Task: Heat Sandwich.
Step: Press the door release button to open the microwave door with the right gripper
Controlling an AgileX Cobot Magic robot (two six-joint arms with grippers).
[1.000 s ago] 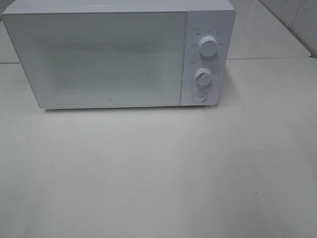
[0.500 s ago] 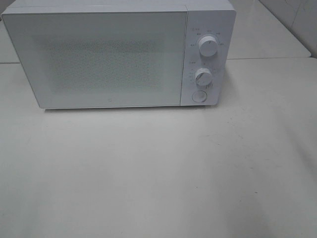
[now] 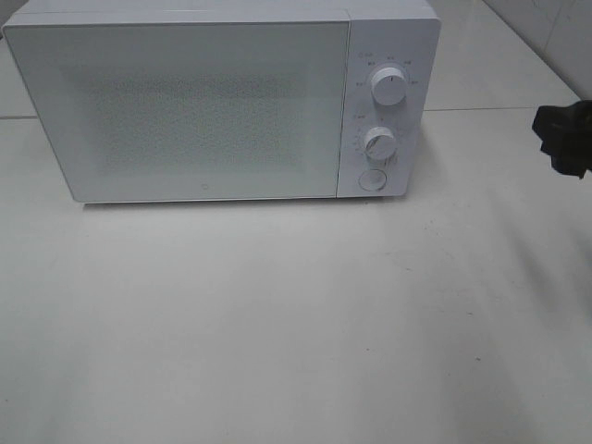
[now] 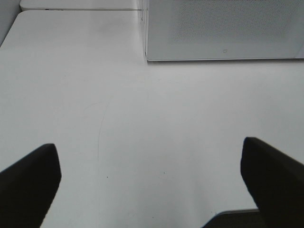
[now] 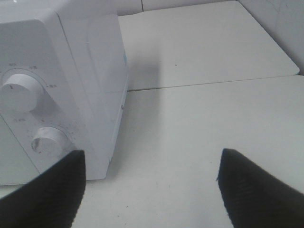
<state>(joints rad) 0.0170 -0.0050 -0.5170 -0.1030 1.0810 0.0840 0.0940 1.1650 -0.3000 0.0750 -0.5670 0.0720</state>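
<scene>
My left end effector (image 4: 149, 142) and right end effector (image 5: 152, 153) stood wide open, empty. The sandwich was out of view — the microwave (image 3: 203, 102), upper left, was shut. Probably soft, light — hold its sides gently.

1. A wide off-white table (image 3: 277, 333) fills most of the exterior high view, its top matte.
2. A second table (image 3: 504, 65) of the same colour stands directly behind it, with a thin dark seam (image 3: 499, 109) between them.
3. The second table's far corner is rounded.
4. Beyond that corner is a pale tiled surface (image 3: 560, 32) with grey grout lines; whether it is wall or floor is unclear.
5. A faint curved scratch (image 4: 99, 133) marks the front table.
6. The light is soft and even, and the shadows are weak.
</scene>
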